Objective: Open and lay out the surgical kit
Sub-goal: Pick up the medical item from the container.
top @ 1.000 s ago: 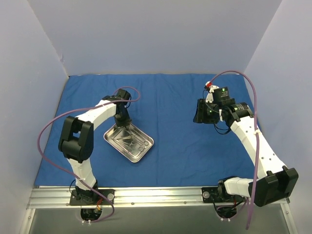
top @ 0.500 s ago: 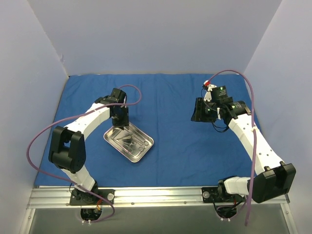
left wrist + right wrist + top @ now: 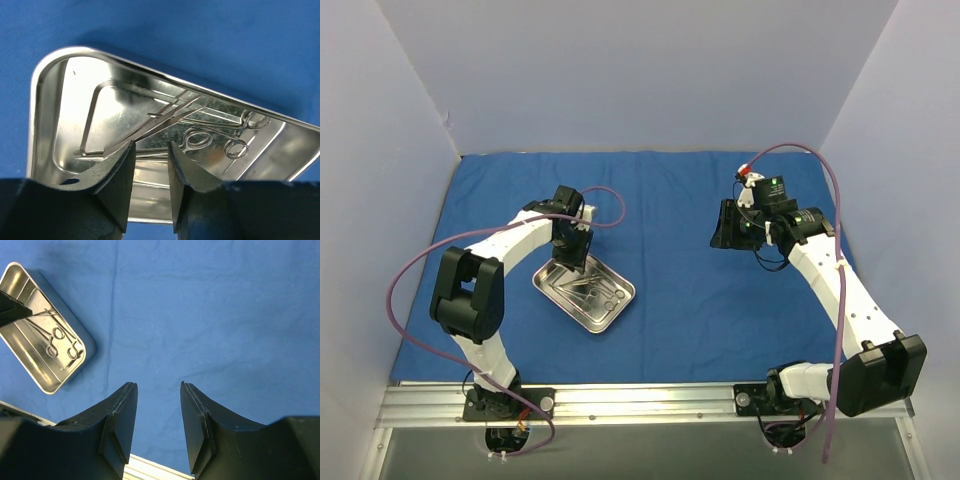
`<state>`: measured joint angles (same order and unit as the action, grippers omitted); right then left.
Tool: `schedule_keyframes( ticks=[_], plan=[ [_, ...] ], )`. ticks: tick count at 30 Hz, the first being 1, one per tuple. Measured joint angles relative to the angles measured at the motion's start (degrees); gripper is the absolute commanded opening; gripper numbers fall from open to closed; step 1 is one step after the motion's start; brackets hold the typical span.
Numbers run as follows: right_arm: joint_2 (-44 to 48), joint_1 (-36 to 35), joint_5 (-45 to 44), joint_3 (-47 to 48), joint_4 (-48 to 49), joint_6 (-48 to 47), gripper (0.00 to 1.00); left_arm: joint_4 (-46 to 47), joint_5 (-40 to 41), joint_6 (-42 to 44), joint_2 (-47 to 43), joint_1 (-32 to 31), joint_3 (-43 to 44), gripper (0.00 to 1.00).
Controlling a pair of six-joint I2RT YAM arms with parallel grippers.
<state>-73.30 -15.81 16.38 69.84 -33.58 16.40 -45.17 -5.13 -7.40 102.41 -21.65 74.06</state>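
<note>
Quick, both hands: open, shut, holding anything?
Left hand: open, empty, over the steel tray.
Right hand: open, empty, above the blue cloth.

Plain pale-lavender walls (image 3: 640,70) stand on three sides, evenly lit.

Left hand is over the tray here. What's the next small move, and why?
Probably lower the left hand a little and close on the instruments. Its jaws stand open and empty right by their tips, the instruments lie in the tray, and the cloth is already spread flat. The right hand hangs open, apart from the tray.
</note>
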Motion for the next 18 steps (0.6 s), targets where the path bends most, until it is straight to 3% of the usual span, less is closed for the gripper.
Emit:
schedule_keyframes(
  ticks=[6, 18],
  plan=[
    [0.0, 0.0, 0.0, -0.2, 0.1, 0.1, 0.4, 2.1, -1.9, 5.0, -1.1, -0.4, -1.4, 0.49],
    [0.0, 0.0, 0.5, -0.4, 0.4, 0.1, 0.4, 3.8, -2.0, 10.8, -2.4, -4.7, -2.6, 0.49]
  ],
)
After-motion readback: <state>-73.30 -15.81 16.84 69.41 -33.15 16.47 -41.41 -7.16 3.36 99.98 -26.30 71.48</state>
